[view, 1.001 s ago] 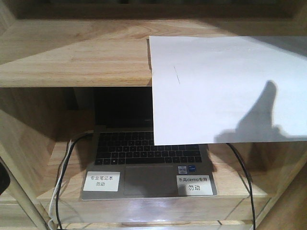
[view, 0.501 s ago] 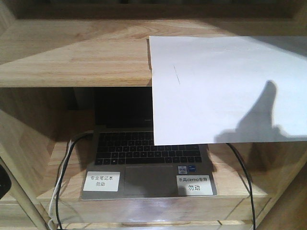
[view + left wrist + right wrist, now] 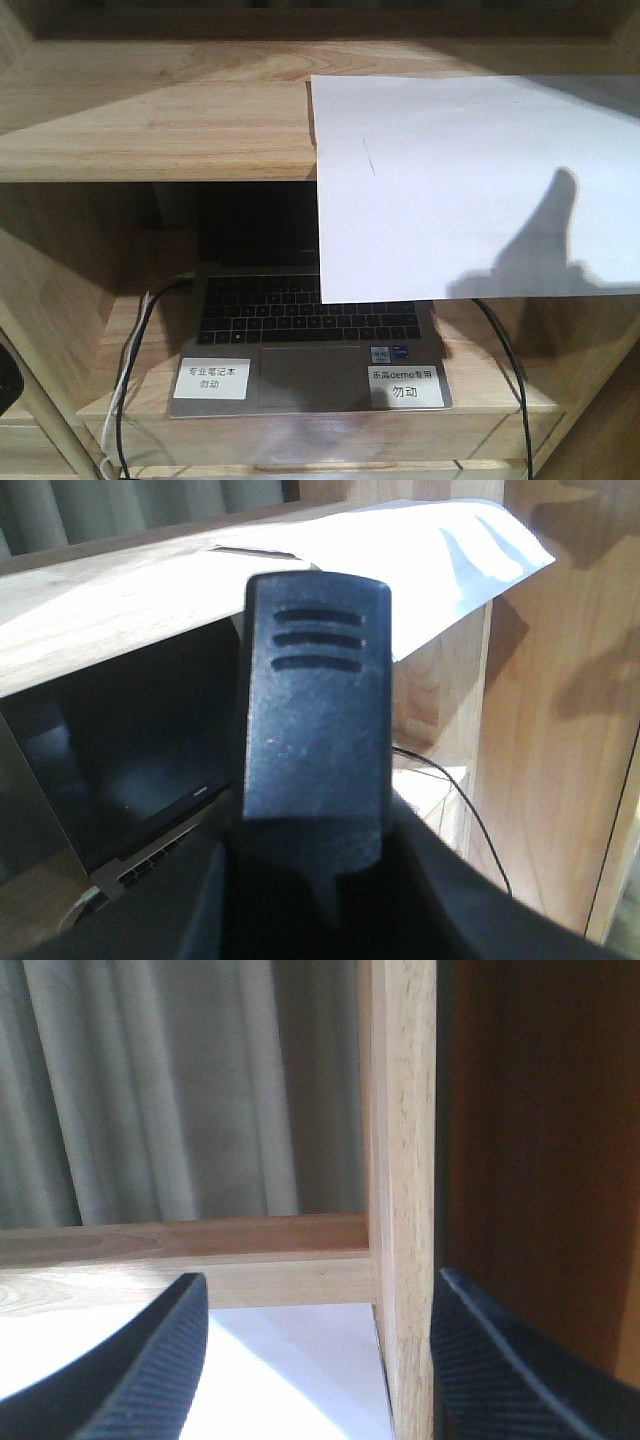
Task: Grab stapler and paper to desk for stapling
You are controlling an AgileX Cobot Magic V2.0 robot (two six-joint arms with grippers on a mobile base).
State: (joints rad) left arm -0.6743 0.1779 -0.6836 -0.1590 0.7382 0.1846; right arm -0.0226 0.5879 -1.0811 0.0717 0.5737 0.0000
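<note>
The white paper (image 3: 470,190) lies on the upper shelf board (image 3: 160,120), and its front part hangs over the edge in front of the laptop screen. In the left wrist view my left gripper (image 3: 315,830) is shut on the black stapler (image 3: 315,710), which stands up between the jaws with its ribbed end on top; the paper (image 3: 440,560) shows beyond it. My right gripper (image 3: 318,1290) is open just above the paper (image 3: 290,1370), with the shelf's upright post (image 3: 405,1210) between its fingers. Its shadow falls on the sheet. The desk is out of view.
An open laptop (image 3: 300,350) with two small white labels sits on the lower shelf, under the hanging paper. Black and white cables (image 3: 135,340) run down on the left, and a black cable (image 3: 510,360) on the right. Wooden side panels close in both shelves.
A dark part at the lower left edge of the front view has sunk slightly. The paper and the shadow on it have hardly moved.
</note>
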